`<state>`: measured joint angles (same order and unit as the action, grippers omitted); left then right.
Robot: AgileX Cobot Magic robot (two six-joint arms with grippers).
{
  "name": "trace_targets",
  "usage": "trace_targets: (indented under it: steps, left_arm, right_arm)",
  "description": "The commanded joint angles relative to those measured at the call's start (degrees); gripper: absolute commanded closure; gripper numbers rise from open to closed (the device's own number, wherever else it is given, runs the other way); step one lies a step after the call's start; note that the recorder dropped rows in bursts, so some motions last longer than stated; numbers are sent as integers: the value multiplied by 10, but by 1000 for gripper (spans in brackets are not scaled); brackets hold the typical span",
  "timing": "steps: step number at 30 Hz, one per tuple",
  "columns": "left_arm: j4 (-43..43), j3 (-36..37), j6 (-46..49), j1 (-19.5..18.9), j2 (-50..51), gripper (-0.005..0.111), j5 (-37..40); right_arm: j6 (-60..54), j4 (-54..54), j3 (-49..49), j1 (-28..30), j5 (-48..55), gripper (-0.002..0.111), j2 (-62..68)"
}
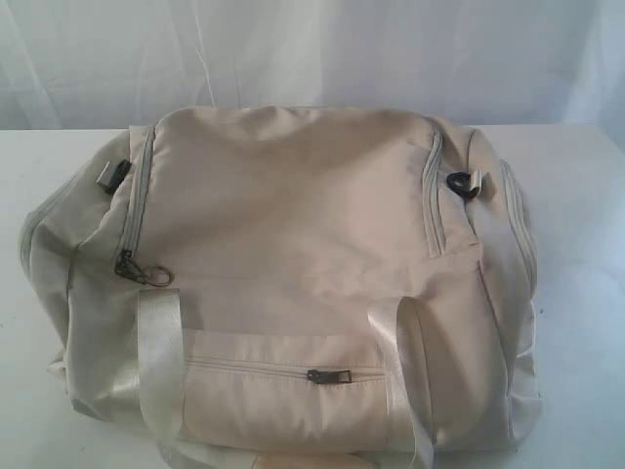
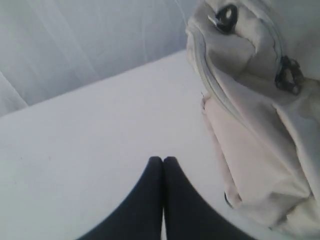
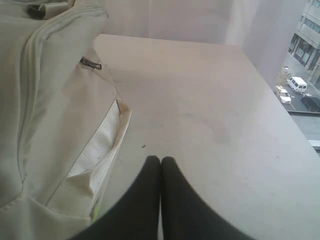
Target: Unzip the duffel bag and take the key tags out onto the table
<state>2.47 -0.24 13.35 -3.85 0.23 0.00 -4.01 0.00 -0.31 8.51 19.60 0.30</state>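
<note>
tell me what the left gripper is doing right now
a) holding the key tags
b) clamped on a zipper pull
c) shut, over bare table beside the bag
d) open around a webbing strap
c: in the left wrist view the left gripper has its fingers pressed together with nothing between them, over the table, with the duffel bag off to one side and apart from it.

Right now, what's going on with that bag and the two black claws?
A two-armed robot is set to unzip the bag, which lies on the table, zipped shut as far as can be seen. The left gripper and right gripper are both shut, each over bare table on its own side of the bag, neither touching it. No key tags are in view.
</note>
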Motion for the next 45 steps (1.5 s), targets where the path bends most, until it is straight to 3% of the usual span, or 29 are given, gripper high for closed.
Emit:
trace_targets:
  steps: [1, 12, 18, 45]
  left_arm:
    - [8, -27, -93, -1, -2, 107, -59]
    - [12, -292, -114, -1, -2, 107, 346]
    - [31, -387, -114, -1, -2, 107, 474]
    - [132, -411, -123, -1, -2, 107, 481]
  right_arm:
    - [-2, 0, 3, 1, -1, 108, -3]
    - [-2, 0, 3, 1, -1, 108, -3]
    - [-2, 0, 3, 1, -1, 108, -3]
    - [-2, 0, 3, 1, -1, 108, -3]
